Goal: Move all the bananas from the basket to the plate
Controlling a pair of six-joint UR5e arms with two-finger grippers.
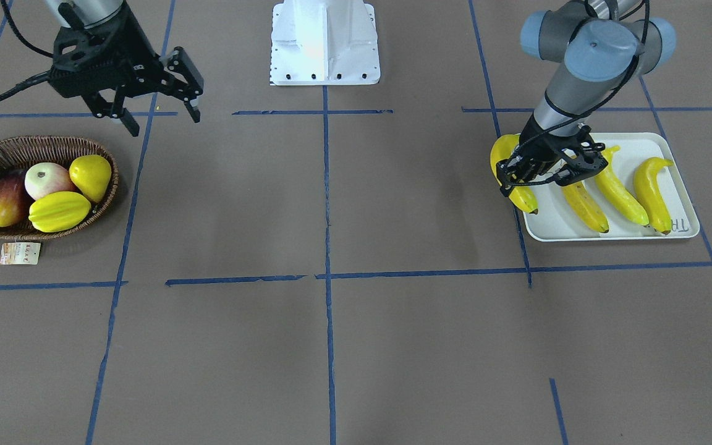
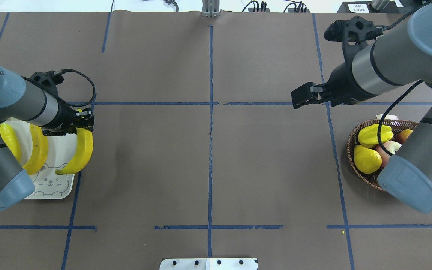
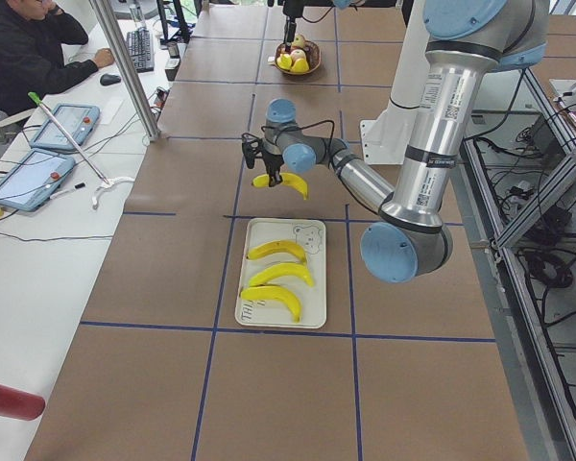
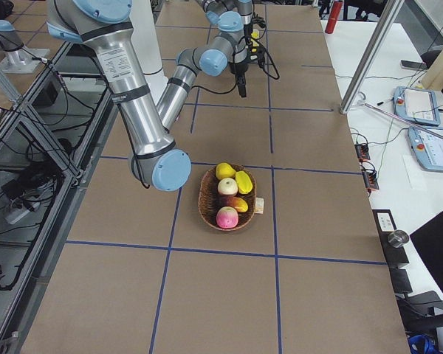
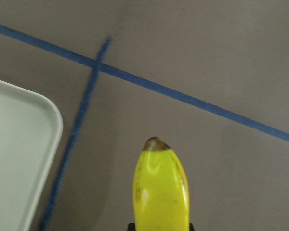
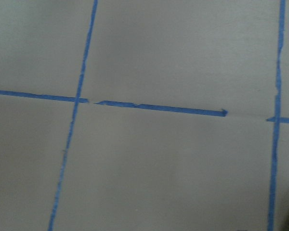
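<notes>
We find three bananas [image 1: 618, 188] filling most of the plate [image 1: 550, 227], only its strip nearest the basket [image 1: 41, 143] bare; just off that edge the left hand [image 2: 84, 120] holds a fourth banana [image 2: 83, 153], open tabletop [image 1: 393, 204] beyond.

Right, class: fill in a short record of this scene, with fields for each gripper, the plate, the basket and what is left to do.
Left gripper: shut on a banana, held at the edge of the plate, its tip over the table
Right gripper: open, empty, above the table near the basket
On the plate: three bananas, side by side
In the basket: no bananas; starfruit, yellow pear-shaped fruit, two apples, mango
Left to do: set down the held banana
</notes>
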